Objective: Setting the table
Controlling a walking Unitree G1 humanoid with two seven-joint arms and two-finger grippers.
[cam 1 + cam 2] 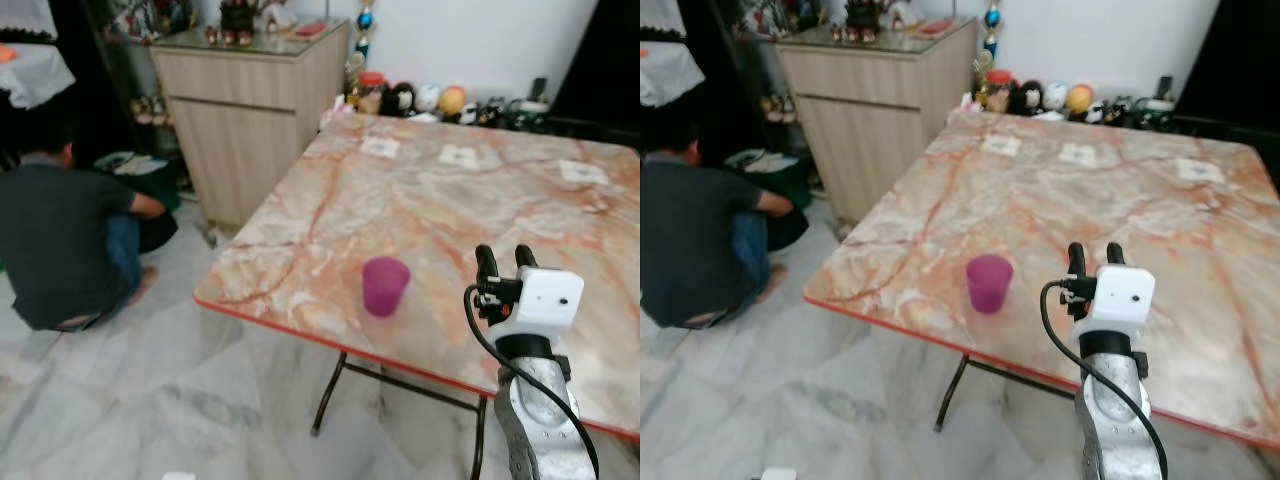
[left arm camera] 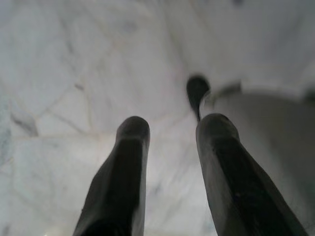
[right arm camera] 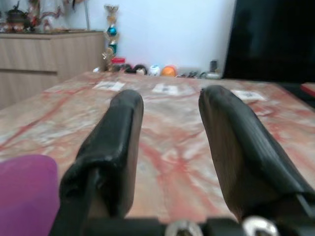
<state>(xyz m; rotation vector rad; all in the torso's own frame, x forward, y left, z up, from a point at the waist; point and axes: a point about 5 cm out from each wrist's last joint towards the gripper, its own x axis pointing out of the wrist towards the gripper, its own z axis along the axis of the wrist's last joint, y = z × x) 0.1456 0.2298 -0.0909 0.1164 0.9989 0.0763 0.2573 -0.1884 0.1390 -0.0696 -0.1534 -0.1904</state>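
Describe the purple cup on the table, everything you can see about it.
The purple cup is a small tumbler, magenta-purple, slightly translucent and plastic-looking, tapering from a wider rim to a narrower base. It has no handle or lid and looks empty. It stands upright on the marble-patterned table, near the red-trimmed front edge by the corner closest to the robot, casting a faint reflection. Nothing touches it but the tabletop. The right pincer hovers open to its right, apart from it; in the right wrist view the cup sits beside the black fingers.

Home dining room, marble table (image 1: pixel 420 200), wooden cabinet (image 1: pixel 245 110), trophy (image 3: pixel 111 29)
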